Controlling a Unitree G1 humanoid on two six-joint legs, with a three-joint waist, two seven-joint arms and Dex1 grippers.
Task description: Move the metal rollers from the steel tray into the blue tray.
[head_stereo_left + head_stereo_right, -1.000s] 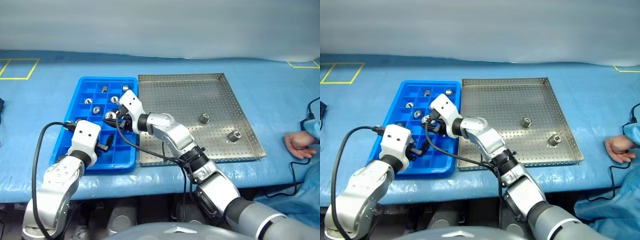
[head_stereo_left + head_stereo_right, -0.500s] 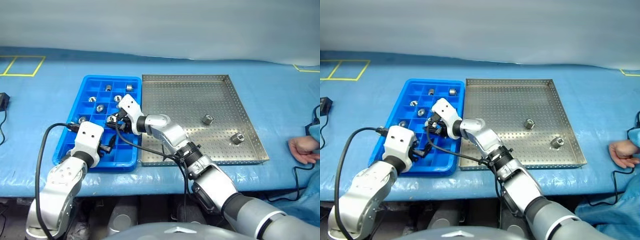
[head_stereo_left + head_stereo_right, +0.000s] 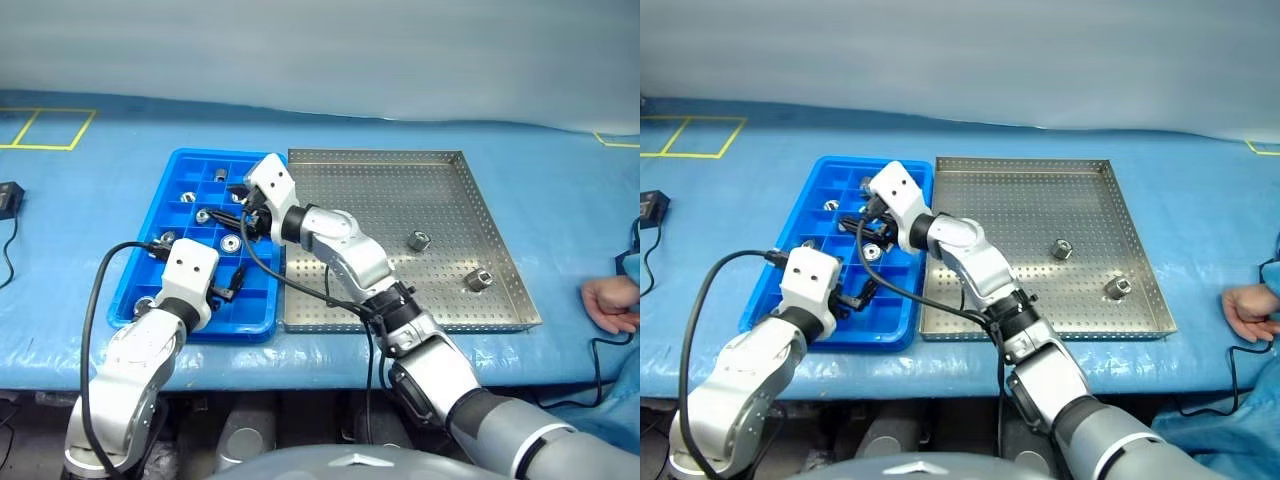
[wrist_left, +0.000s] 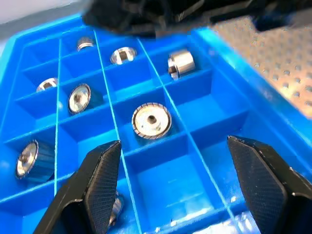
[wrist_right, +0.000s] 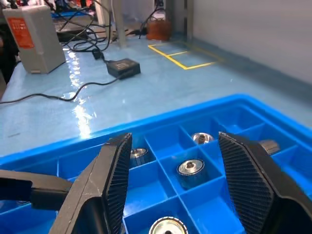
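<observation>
Two metal rollers (image 3: 418,240) (image 3: 478,280) lie on the steel tray (image 3: 380,200), towards its right side. The blue tray (image 3: 195,326) sits just left of it, with several rollers in separate compartments, one (image 4: 151,120) face up near the middle. My right gripper (image 3: 245,208) hovers above the blue tray's far half; in the right wrist view it (image 5: 175,141) stands open and holds nothing. Over the tray's near compartments my left gripper (image 3: 232,284) is open and empty too, as the left wrist view (image 4: 173,146) shows.
A person's hand (image 3: 610,300) rests on the blue table cover at the far right. A small black device (image 3: 10,192) with a cable lies far left. Yellow tape marks (image 3: 45,128) sit at the back left.
My right gripper was partly open low over the blue tray; it has opened wider and risen away. A roller now lies in the compartment where it was. The camera shifted slightly.
</observation>
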